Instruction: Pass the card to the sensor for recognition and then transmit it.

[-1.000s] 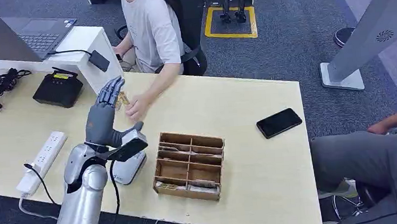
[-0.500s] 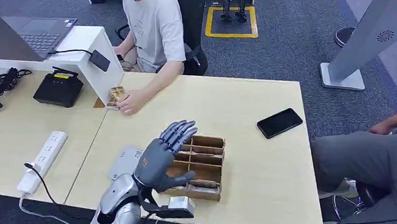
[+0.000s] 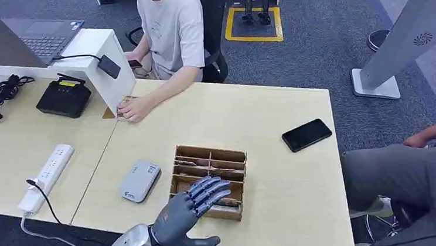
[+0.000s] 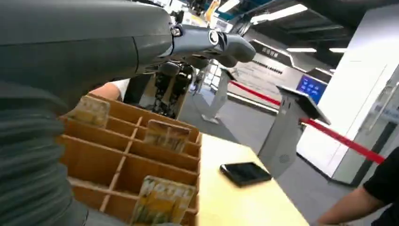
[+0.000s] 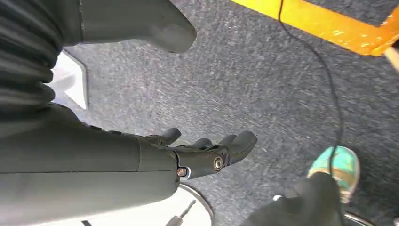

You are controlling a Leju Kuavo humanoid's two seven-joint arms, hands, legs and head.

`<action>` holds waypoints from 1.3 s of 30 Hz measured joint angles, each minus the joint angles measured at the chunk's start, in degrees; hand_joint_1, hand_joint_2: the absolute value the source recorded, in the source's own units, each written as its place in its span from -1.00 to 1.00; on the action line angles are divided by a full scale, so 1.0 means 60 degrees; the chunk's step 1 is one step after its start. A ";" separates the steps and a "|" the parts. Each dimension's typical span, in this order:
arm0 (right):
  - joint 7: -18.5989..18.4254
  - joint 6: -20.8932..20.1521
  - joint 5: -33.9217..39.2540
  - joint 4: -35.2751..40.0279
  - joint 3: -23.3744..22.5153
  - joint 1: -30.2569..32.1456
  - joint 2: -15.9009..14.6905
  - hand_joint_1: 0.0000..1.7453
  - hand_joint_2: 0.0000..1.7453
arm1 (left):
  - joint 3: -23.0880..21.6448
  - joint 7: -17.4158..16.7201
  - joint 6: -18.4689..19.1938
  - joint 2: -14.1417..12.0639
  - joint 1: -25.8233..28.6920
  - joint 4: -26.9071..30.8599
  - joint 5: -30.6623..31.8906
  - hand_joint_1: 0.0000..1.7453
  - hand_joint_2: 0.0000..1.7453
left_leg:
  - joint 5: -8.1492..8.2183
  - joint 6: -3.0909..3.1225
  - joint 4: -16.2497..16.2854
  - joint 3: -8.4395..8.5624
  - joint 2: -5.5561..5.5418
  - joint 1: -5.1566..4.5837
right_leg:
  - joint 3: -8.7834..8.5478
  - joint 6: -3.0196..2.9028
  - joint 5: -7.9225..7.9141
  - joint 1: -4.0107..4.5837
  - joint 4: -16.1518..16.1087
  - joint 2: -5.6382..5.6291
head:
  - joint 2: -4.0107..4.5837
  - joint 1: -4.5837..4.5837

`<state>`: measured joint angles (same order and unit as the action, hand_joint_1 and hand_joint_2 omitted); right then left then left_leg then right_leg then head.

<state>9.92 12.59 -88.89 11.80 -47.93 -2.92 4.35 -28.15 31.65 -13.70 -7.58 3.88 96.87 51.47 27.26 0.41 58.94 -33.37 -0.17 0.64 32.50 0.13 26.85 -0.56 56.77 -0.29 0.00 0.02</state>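
Observation:
My left hand (image 3: 188, 209) hovers at the table's near edge, just in front of the wooden card box (image 3: 237, 156), fingers spread and holding nothing. The left wrist view has its fingers (image 4: 207, 40) stretched above the box (image 4: 127, 162), whose slots hold several yellow cards (image 4: 162, 202). The grey card reader (image 3: 139, 180) lies flat to the left of the box. At the far side a seated person's hand (image 3: 137, 109) holds a brownish card (image 3: 121, 105) down on the table by the white stand (image 3: 96, 62). My right hand (image 5: 207, 153) hangs over the carpet, fingers loosely extended, holding nothing.
A black phone (image 3: 306, 134) lies on the right part of the table and shows in the left wrist view (image 4: 244, 173). A white power strip (image 3: 46, 177), a black device (image 3: 64, 97) and a cable bundle (image 3: 0, 93) sit at the left. Another person's leg (image 3: 408, 181) is at the right edge.
My left arm drew back from the person's hand at the far left, passed over the reader and now sits low by the box. The person kept the card and set it by the white stand.

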 joint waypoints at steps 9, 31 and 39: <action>0.0332 0.0058 -0.0003 0.0015 -0.0127 -0.0006 0.0000 -1.00 1.00 | 0.0033 -0.0440 -0.0488 -0.0423 0.0486 0.0000 0.1026 -1.00 1.00 | 0.0000 0.0000 0.0000 -0.0003 -0.0005 0.0000 | 0.0000 0.0000 0.0000 0.0000 -0.0001 0.0007 | 0.0000 0.0000; 0.0146 0.0055 -0.0157 0.0018 -0.0332 -0.0005 0.0000 -1.00 1.00 | 0.0995 -0.2547 -0.1734 0.0032 0.0237 -0.0758 0.3994 -1.00 1.00 | 0.0000 0.0000 0.0000 -0.0002 -0.0004 0.0000 | 0.0001 0.0000 -0.0001 0.0000 -0.0001 0.0007 | 0.0000 0.0000; 0.0244 0.0073 -0.0168 0.0026 -0.0394 -0.0009 0.0004 -1.00 1.00 | 0.1239 -0.3431 -0.1917 0.0338 0.0106 -0.0896 0.5107 -1.00 1.00 | 0.0000 0.0000 0.0000 -0.0003 -0.0005 0.0000 | 0.0002 0.0000 0.0000 0.0000 -0.0001 0.0007 | 0.0000 -0.0004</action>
<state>11.39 13.03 -89.90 11.96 -50.29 -2.98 4.37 -20.72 11.07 -25.20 -5.55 4.51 91.49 82.11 27.26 0.41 58.94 -33.39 -0.19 0.64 32.51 0.13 26.85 -0.56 56.76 -0.24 0.00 0.00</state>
